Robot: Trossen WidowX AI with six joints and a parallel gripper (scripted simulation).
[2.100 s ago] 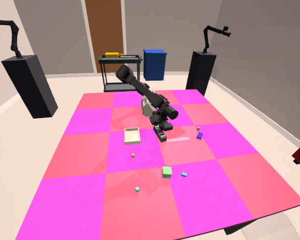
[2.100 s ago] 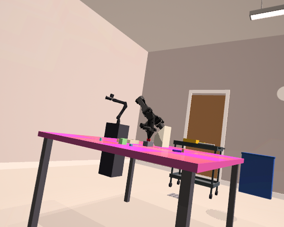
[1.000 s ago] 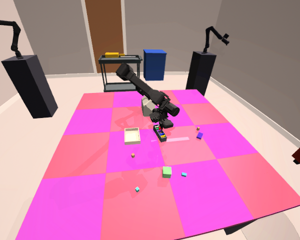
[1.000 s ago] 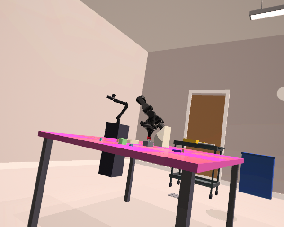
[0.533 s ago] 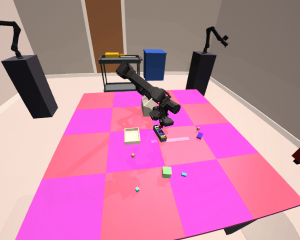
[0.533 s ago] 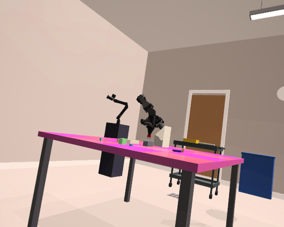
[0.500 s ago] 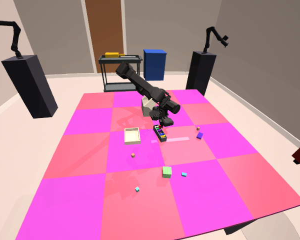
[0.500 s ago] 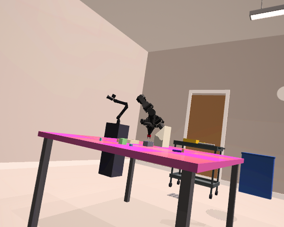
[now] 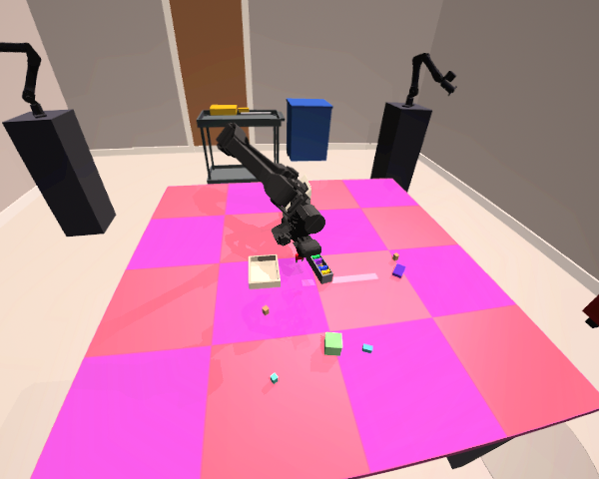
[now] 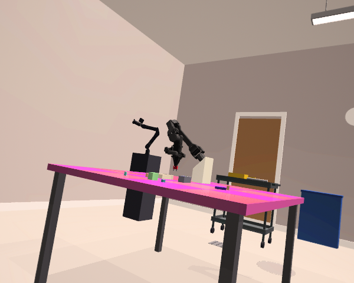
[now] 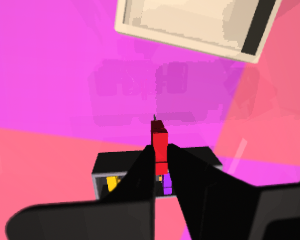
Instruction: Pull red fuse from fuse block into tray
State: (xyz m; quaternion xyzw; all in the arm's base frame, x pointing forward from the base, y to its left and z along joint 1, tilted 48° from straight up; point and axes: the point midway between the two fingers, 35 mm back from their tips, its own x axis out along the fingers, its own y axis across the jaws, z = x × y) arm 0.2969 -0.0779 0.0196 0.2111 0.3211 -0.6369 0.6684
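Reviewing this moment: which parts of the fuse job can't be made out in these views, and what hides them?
- Wrist view: the pincer fingers cover most of the fuse block; the remaining fuses mostly hidden.
- Wrist view: the tray is cut off by the top edge.
- Top view: the red fuse is mostly hidden under the wrist.
- Exterior view: the fuses in the block are too small to see.

Hand holds red fuse above table.
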